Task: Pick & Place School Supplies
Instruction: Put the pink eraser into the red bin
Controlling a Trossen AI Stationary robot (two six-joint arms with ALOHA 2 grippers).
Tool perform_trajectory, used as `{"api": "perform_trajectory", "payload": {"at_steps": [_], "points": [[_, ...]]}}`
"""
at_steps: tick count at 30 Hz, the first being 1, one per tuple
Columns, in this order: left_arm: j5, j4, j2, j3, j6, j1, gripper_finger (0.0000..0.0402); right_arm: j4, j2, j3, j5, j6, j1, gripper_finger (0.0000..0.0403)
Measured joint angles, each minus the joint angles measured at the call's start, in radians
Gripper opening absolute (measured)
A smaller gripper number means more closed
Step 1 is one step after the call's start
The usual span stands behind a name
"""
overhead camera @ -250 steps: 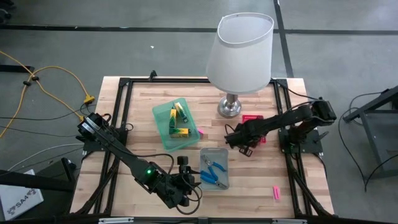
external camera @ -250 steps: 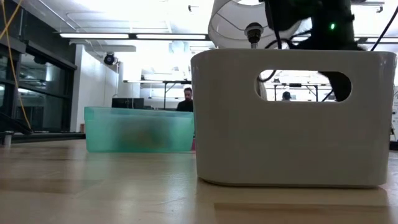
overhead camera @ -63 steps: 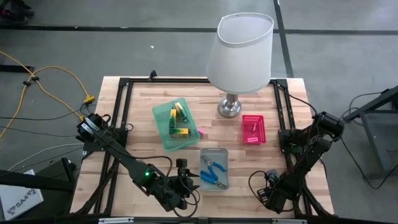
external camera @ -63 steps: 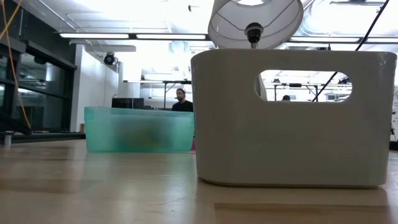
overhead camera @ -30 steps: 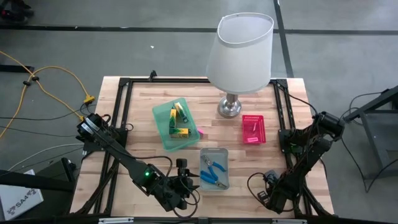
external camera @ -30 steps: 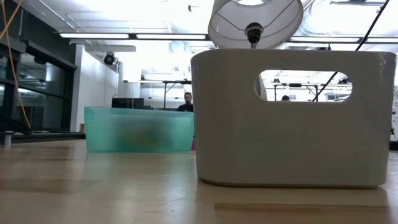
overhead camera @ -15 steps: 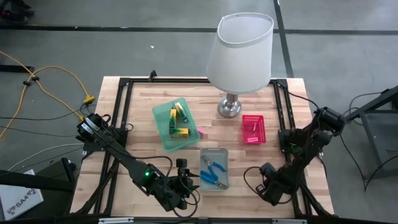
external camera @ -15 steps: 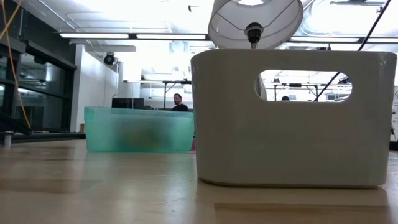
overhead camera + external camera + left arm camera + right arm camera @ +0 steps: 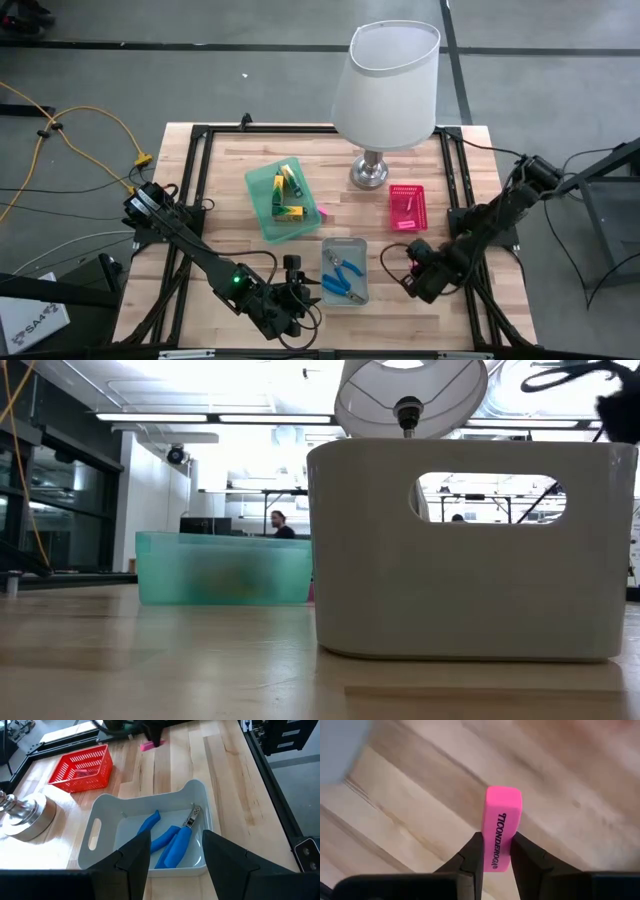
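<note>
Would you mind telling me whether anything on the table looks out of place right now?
One small pink bar lies loose on the bare wooden table, against the green tray, outside every tray. Another pink eraser bar is clamped in the right gripper.

Even overhead light on table (image 9: 250, 290) — soft shadows. Ceiling strip lights (image 9: 190, 417) glare bright in low view, background washed out. Right wrist view: wood beneath blurred, pink eraser (image 9: 500, 827) sharp — lettering legible.
</note>
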Motion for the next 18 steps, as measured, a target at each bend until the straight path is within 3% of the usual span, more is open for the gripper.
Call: {"api": "perform_trajectory", "payload": {"at_steps": [11, 18], "points": [[0.0, 0.0, 0.0, 0.0, 0.0, 0.0, 0.0171, -0.115, -0.15, 0.002, 0.14, -0.233, -0.222, 0.007], [0.0, 0.0, 0.0, 0.0, 0.0, 0.0, 0.0171, -0.151, -0.169, 0.002, 0.15, -0.39, -0.405, 0.007]]}}
